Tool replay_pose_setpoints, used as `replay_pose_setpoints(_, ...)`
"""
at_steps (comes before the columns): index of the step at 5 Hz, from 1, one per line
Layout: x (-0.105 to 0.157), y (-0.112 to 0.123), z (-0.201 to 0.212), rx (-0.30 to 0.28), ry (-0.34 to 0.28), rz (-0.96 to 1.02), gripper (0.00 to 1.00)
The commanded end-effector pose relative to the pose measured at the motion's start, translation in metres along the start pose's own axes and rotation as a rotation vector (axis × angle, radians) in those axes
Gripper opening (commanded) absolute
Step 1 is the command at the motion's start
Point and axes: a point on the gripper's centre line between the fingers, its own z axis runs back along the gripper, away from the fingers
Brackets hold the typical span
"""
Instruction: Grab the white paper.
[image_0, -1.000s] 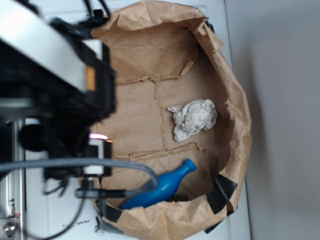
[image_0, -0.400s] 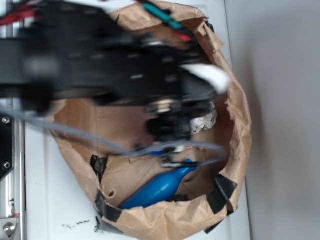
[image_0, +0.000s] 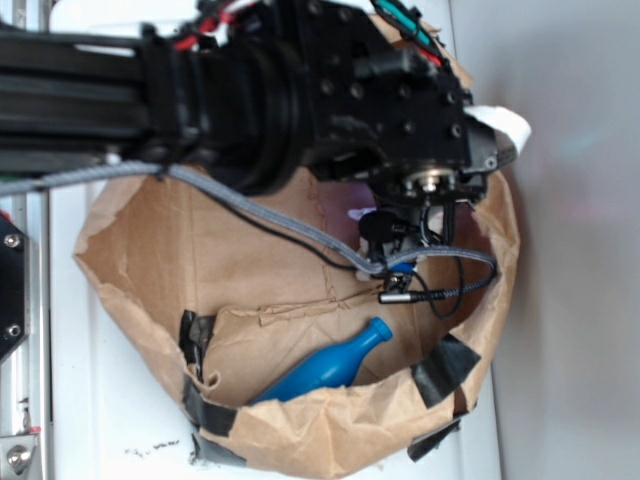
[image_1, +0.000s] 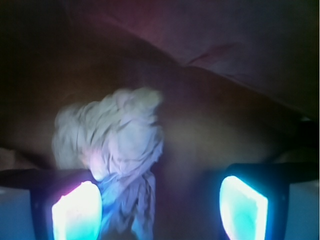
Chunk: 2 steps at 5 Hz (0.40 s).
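The white paper (image_1: 117, 130) is a crumpled off-white wad on the brown floor of the bag. In the wrist view it lies between my fingers, close against the glowing left pad (image_1: 77, 212) and well apart from the right pad (image_1: 243, 207). My gripper (image_1: 160, 210) is open around it. In the exterior view the black arm reaches down into the bag, and the gripper (image_0: 410, 240) hides nearly all of the paper; only a small white sliver (image_0: 355, 214) shows beside it.
The brown paper bag (image_0: 130, 250) stands open on the white surface, with black tape patches (image_0: 440, 365) on its rim. A blue plastic bottle (image_0: 330, 368) lies along the bag's near wall. A grey cable (image_0: 260, 215) loops across the bag.
The arm has swung from the left edge across the bag to its right side and lowered over the paper, now covering it. The bag's rim has shifted and spread.
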Motion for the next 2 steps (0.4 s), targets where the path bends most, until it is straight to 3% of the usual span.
replay_pose_setpoints(1,0.005,0.004,0.040,0.001,-0.144,0.033,0.00)
replay_pose_setpoints(2,0.000,0.009,0.058,-0.025,-0.203,0.056,0.00)
